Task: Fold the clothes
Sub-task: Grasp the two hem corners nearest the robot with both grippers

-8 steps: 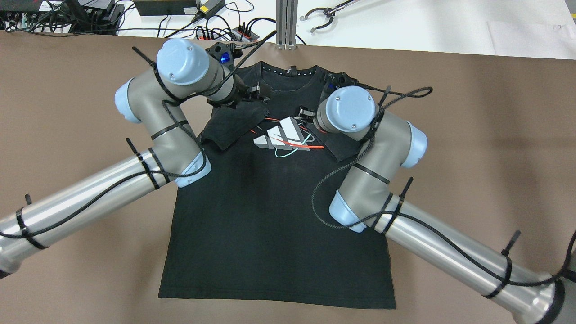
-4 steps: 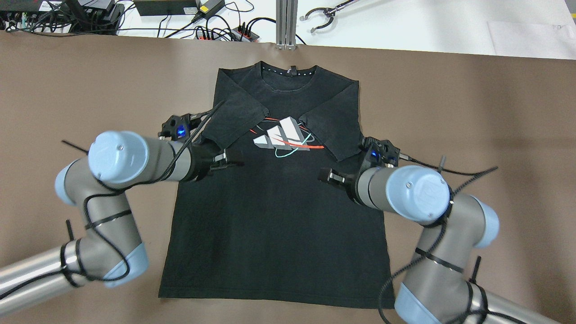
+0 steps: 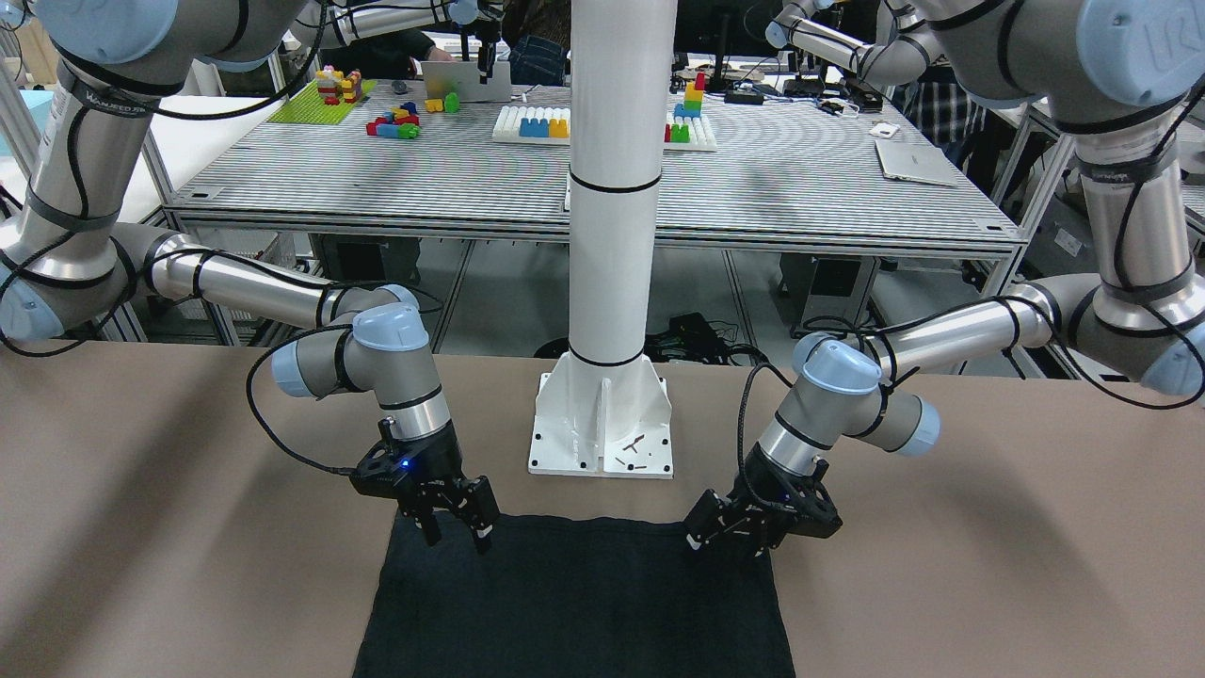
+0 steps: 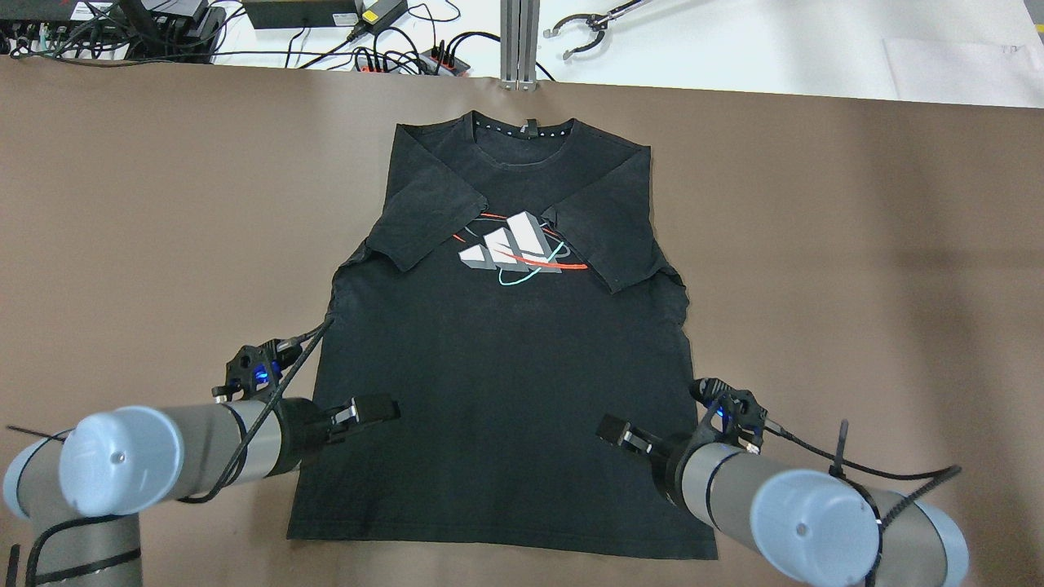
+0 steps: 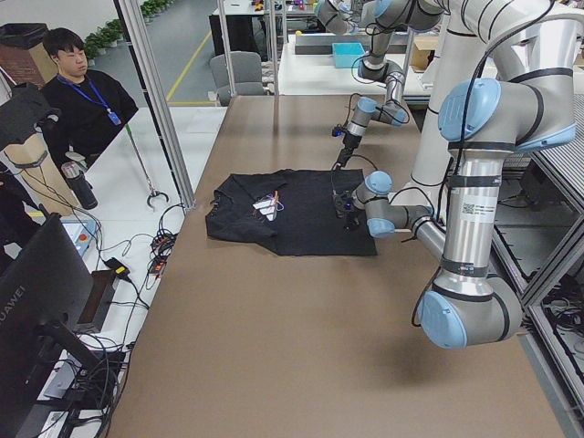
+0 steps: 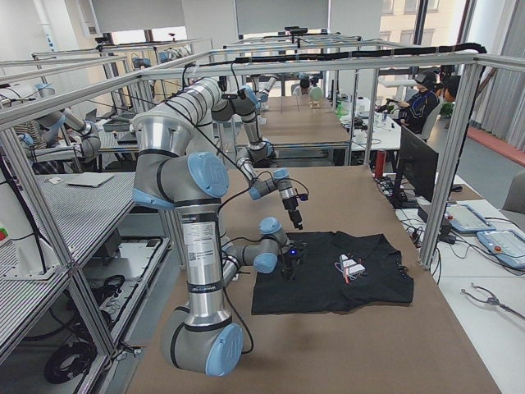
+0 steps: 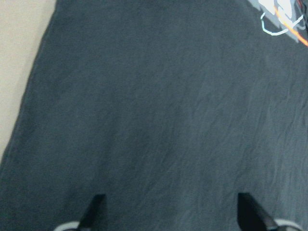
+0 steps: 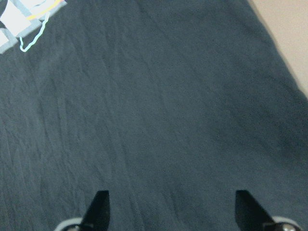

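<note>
Black shirt [image 4: 506, 367] lies flat, front up, mid worktop [image 4: 816, 244]. Its long axis runs straight away from the robot, with the collar [image 4: 526, 134] at the far end and the hem [image 4: 489, 545] at the near end. Both sleeves [image 4: 424, 220] are already folded in over the chest, with a gap between them by the logo [image 4: 510, 249].

Left hand [image 4: 371, 410] is over the shirt's lower left part, just inside the side edge, fingers pointing inward. Right hand [image 4: 616, 430] mirrors it on the lower right. The two are roughly level and well apart across the width. Both are spread wide and empty: the wrist views show fingertips [image 7: 94, 211] far apart with only bare black fabric between. The tips don't touch the cloth; they are raised well above it.

Key relation: the hem lies toward the robot from both hands, behind the fingertips rather than ahead of them. Each hand has its own bottom corner on its outer, near side, left nearer the left corner and right nearer the right.

Likely next step is a bottom-up fold along the long axis, so each hand would need to drop back to the hem and pinch there.
</note>
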Action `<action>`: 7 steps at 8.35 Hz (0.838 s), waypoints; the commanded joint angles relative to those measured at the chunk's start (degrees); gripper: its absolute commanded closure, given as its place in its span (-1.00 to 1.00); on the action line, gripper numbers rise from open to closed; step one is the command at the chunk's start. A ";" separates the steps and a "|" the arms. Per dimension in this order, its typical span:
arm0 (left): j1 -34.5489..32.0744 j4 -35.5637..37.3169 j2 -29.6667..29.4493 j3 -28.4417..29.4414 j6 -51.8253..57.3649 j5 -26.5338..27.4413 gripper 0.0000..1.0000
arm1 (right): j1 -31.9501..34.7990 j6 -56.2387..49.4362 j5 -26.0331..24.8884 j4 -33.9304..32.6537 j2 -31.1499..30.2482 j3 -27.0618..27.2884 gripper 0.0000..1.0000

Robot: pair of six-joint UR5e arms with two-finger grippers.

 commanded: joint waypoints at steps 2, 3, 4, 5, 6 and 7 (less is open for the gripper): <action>13.64 -3.58 13.11 -4.67 -4.41 11.45 -0.90 | -12.51 8.00 -11.76 21.03 -18.65 1.25 -0.85; 14.10 -3.86 13.48 -3.10 -4.49 12.00 -0.90 | -13.32 8.54 -12.84 21.05 -18.67 1.17 -0.85; 14.19 -3.86 13.14 -1.78 -5.02 12.01 -0.91 | -13.42 8.54 -13.11 21.05 -18.67 1.16 -0.85; 14.28 -3.86 13.04 -1.59 -4.50 11.92 -0.91 | -13.33 8.54 -13.12 21.05 -18.85 1.16 -0.86; 14.28 -3.86 13.04 -1.33 -4.49 12.01 -0.90 | -13.33 8.54 -13.20 21.05 -18.76 1.16 -0.86; 14.28 -3.86 13.04 -0.89 -4.49 12.01 -0.90 | -13.33 8.54 -13.21 21.05 -18.85 1.16 -0.86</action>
